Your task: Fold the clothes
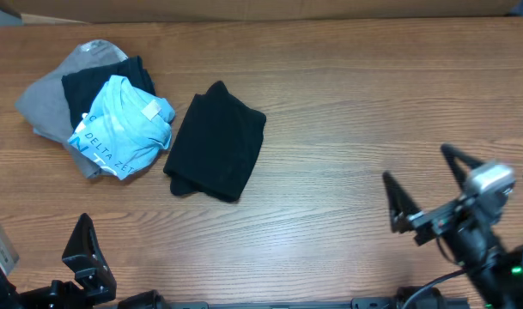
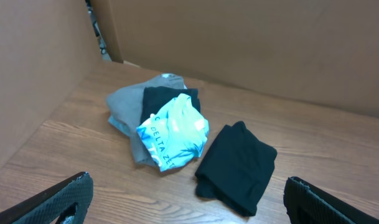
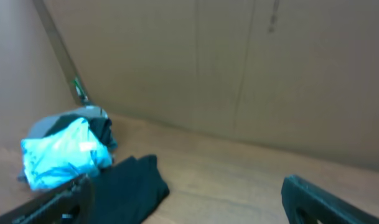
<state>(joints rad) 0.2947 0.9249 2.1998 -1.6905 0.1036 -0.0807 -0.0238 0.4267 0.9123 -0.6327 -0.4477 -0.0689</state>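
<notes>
The clothes, a plain black shirt [image 1: 216, 142], lie folded into a compact rectangle on the wooden table [image 1: 347, 103], left of centre. The same black shirt [image 2: 238, 167] is ahead of my left gripper [image 2: 190, 208], which stands open over bare wood at the table's near left edge, well short of it. My right gripper [image 1: 426, 180] hovers open at the near right, far from the shirt, with nothing between its fingers. In the right wrist view the black shirt [image 3: 124, 186] shows low on the left, partly behind the left finger [image 3: 58, 202].
Left of the black shirt is a pile: a grey garment [image 1: 51, 94], a dark garment [image 1: 102, 84] and on top a crumpled light blue "DELTA ZETA" shirt [image 1: 124, 129]. Cardboard walls [image 2: 251, 43] close off the back and left side.
</notes>
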